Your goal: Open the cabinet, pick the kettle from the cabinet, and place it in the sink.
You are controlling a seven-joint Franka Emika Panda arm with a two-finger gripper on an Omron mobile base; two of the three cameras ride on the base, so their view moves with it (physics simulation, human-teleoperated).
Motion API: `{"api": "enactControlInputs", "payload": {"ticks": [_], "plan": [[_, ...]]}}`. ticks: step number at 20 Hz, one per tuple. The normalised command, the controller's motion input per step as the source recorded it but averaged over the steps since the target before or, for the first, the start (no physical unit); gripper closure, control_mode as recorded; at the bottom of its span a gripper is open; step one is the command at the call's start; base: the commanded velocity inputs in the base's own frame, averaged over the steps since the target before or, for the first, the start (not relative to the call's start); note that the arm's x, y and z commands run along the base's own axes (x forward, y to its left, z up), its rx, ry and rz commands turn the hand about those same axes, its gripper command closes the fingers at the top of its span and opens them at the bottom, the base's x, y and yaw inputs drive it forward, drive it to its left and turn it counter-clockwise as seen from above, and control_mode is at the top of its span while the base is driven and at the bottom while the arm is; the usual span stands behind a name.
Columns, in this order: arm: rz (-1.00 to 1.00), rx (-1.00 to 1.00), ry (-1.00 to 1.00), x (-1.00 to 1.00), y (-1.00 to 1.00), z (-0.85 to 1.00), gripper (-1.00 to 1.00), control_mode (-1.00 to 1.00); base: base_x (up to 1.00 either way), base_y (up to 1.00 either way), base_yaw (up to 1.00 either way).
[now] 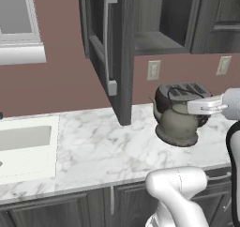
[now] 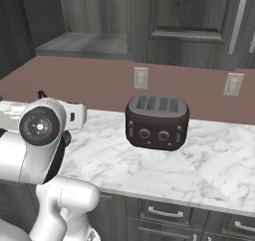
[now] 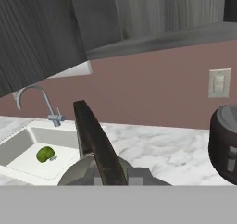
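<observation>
Kettle (image 1: 177, 123) by toaster (image 2: 157, 121), no legible writing.

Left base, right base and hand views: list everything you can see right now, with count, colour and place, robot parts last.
kettle: one, dull grey-green, above the counter before the toaster, held by its handle.
cabinets: several, dark wood-grain, one door swung open.
sink: one, white, at the counter's left end.
tap: one, grey, behind the sink.
green item: one, in the sink.
toaster: one, dark, at the wall.
wall outlets: two, cream, on the backsplash.
counter: white marble.
gripper: shut on the kettle's handle.
</observation>
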Motion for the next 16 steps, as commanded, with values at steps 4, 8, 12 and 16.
{"api": "enactControlInputs", "payload": {"ticks": [4, 8, 12, 16], "plan": [[0.0, 0.0, 0.0, 0.0, 0.0, 0.0, 1.0, 1.0, 0.0, 0.0, 0.0], [0.0, 0.0, 0.0, 0.0, 0.0, 0.0, 1.0, 1.0, 0.0, 0.0, 0.0], [0.0, 0.0, 0.0, 0.0, 0.0, 0.0, 1.0, 1.0, 0.0, 0.0, 0.0], [0.0, 0.0, 0.0, 0.0, 0.0, 0.0, 1.0, 1.0, 0.0, 0.0, 0.0]]}}
